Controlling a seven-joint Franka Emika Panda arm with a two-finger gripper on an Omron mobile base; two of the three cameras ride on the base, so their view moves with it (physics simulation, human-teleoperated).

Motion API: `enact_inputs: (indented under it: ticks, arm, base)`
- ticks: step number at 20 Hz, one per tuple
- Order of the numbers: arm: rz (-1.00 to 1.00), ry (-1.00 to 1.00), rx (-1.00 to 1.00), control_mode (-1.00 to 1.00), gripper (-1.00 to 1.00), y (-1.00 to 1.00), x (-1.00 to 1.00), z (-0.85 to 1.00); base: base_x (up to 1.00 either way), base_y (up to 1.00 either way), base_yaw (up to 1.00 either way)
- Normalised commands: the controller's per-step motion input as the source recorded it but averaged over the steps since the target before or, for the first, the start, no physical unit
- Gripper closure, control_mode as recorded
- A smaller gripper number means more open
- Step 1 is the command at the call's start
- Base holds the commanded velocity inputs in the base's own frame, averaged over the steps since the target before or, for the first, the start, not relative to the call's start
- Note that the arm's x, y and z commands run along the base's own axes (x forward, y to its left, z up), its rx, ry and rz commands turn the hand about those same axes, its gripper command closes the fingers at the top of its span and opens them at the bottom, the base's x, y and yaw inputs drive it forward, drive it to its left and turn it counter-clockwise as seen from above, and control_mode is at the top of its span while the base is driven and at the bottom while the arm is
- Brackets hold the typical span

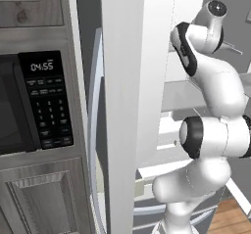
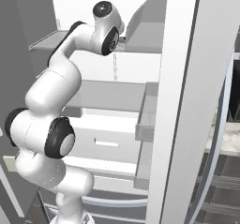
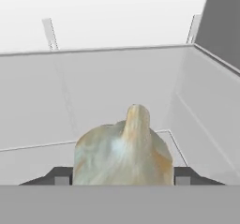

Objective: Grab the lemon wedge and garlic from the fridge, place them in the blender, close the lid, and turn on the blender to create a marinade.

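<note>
Garlic (image 3: 123, 153) is seated low centre of the hand view, bracketed by the gripper (image 3: 123, 177), jaws wide against its sides, inside the fridge (image 3: 117, 78). Grab step judged underway; lift-out and carry to blender needed next.

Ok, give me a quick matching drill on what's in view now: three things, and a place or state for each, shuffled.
Things:
1. pale papery garlic bulb
2. black-panelled microwave
3. tall white fridge

Places or states:
A. clock display lit, beside the open fridge door
B. between the two dark finger tips
C. open, the white arm reaching onto a shelf

Pairs: 1-B, 2-A, 3-C
</note>
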Motion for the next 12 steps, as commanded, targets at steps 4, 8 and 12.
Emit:
enact_inputs:
  ticks: [4, 8, 12]
  arm:
    - [0.06, 0.00, -0.02, -1.00, 1.00, 0.36, -1.00, -0.31]
    - [0.07, 0.00, -0.07, -1.00, 1.00, 0.49, -1.00, -0.54]
    - [0.09, 0.01, -0.05, -1.00, 1.00, 0.37, -1.00, -0.63]
  base:
    - [0.00, 0.00, 0.00]
    - [0.00, 0.00, 0.00]
    - [0.00, 0.00, 0.00]
